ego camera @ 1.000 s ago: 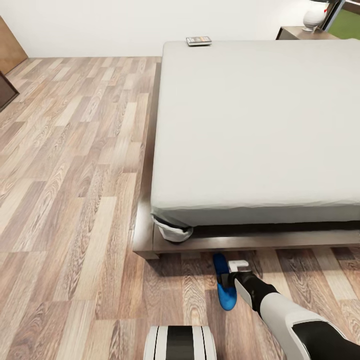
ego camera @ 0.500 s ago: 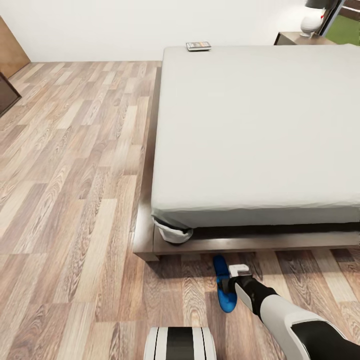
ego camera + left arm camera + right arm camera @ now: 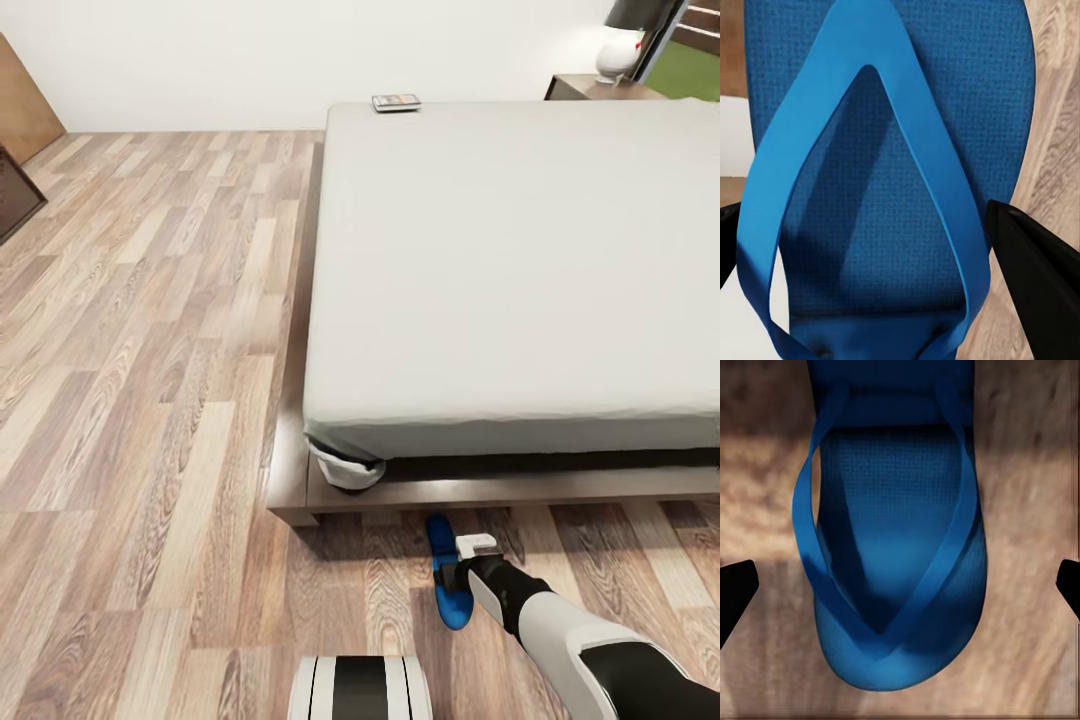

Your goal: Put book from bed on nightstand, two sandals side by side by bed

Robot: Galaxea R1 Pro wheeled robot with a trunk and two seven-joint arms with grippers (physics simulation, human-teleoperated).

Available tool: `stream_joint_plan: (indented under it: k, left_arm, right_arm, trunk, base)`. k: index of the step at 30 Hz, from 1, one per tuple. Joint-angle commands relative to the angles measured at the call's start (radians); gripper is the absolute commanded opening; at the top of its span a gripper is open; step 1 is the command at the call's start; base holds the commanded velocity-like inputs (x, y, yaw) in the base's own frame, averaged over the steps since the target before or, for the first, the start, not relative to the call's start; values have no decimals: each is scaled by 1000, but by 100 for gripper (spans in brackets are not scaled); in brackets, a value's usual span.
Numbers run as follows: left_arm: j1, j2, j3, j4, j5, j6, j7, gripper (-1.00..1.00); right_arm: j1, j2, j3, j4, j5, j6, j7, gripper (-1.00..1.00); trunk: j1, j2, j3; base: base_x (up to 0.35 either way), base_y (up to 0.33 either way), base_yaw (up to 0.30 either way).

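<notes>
head view: bed [image 3: 520, 260] fills the right and centre of the frame, grey mattress on a dark brown platform. book [image 3: 396, 102] lies flat on the mattress at its far left corner, upper centre of frame. nightstand [image 3: 590, 88] sits at the upper right past the bed's far edge, with a white lamp [image 3: 618, 55] on top. a white crumpled bit of sheet [image 3: 347, 468] hangs at the near left corner of the bed frame.

wood plank floor [image 3: 150, 400] takes the left half and bottom strip. one blue sandal [image 3: 446, 580] lies on it, lower centre-right, just in front of the bed frame's near edge, long axis roughly pointing toward the bed.

right arm comes in from the lower right corner. right pincer [image 3: 458, 572] is down at that sandal. right wrist view: sandal [image 3: 896, 555] lies flat on the floor, strap side up, black fingertips [image 3: 735, 589] at both side edges of the frame, well apart from the sole on each side. so the right pincer is spread wide, gripping nothing.

left wrist view: second sandal [image 3: 889, 172] seen very close, sole and v-strap up, wood floor at one side. black left pincer [image 3: 881, 262] tips sit at the two lower corners, one finger [image 3: 1039, 277] right against the sole's edge. can't tell whether it is clamped on the sandal or just straddling it.

white and dark cylindrical part of the robot body [image 3: 360, 688] at bottom centre of head view.
</notes>
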Motion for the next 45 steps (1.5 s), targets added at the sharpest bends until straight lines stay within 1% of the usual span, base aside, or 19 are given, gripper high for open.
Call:
stream_joint_plan:
  k: [1,2,15,19,45]
  left_arm:
    - [0,0,-2,1,11,-6,-1,-100]
    - [0,0,-2,2,11,-6,-1,-100]
    - [0,0,-3,3,10,-6,-1,-100]
    - [0,0,-4,4,9,-5,-1,-100]
    - [0,0,-5,4,9,-6,-1,-100]
  right_arm:
    - [0,0,8,2,-4,6,0,100]
    - [0,0,8,5,-4,6,0,100]
    - [3,4,8,22,-5,6,0,100]
    - [4,4,8,24,-5,6,2,100]
    - [11,3,8,23,-5,3,14,100]
  trunk:
    - [-1,0,3]
    - [-1,0,7]
    - [-1,0,7]
    - [-3,1,23]
    - [-3,1,23]
  base:
    - [0,0,0]
    - [0,0,0]
    - [0,0,0]
    - [0,0,0]
    - [0,0,0]
